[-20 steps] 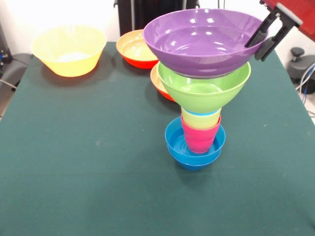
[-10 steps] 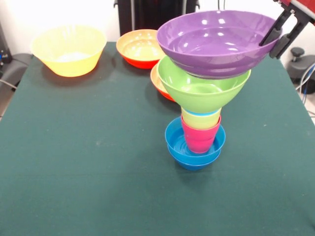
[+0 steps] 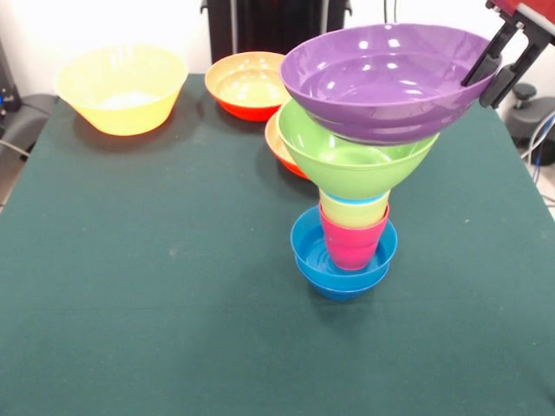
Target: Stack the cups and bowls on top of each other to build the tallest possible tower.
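Note:
The tower stands at the table's middle. A blue bowl [image 3: 340, 264] is at the bottom, holding a pink cup [image 3: 351, 243], a yellow cup [image 3: 354, 212] and a thin light blue rim [image 3: 355, 199]. On these sits the lime green bowl [image 3: 355, 165]. Over it is the purple bowl [image 3: 381, 82], off-centre to the right, its underside at the green bowl's rim. I cannot tell whether it rests there. My gripper [image 3: 496, 68] is shut on the purple bowl's right rim, one finger inside and one outside.
A large yellow bowl [image 3: 121, 87] sits at the far left. An orange bowl [image 3: 245, 84] is at the far middle. A second orange bowl [image 3: 279, 143] is partly hidden behind the tower. The green table [image 3: 156, 286] ends close to the right of the gripper.
My gripper has moved right, carrying the purple bowl with it, so the bowl now sits further right over the green bowl. The tower below has not moved.

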Controlling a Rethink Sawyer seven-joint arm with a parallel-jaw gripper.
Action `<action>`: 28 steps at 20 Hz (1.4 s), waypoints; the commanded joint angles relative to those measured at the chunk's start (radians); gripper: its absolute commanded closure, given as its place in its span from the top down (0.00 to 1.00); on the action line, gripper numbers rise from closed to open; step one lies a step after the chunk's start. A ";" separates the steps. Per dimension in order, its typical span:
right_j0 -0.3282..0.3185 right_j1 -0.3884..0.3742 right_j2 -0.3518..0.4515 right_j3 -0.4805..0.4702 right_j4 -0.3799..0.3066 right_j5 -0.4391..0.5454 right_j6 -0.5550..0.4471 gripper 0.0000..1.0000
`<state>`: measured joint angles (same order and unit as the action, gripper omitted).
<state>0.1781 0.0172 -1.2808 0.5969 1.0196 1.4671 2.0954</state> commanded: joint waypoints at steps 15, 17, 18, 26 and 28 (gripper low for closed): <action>0.007 -0.021 0.170 0.122 -0.172 -0.104 0.098 0.00; 0.007 -0.024 0.178 0.120 -0.182 -0.107 0.102 0.00; 0.007 -0.025 0.181 0.120 -0.185 -0.109 0.102 0.00; 0.007 -0.024 0.201 0.108 -0.203 -0.110 0.120 0.00; 0.007 -0.020 0.201 0.101 -0.202 -0.105 0.128 0.00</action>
<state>0.1791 0.0006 -1.2126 0.6518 0.8848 1.3893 2.0954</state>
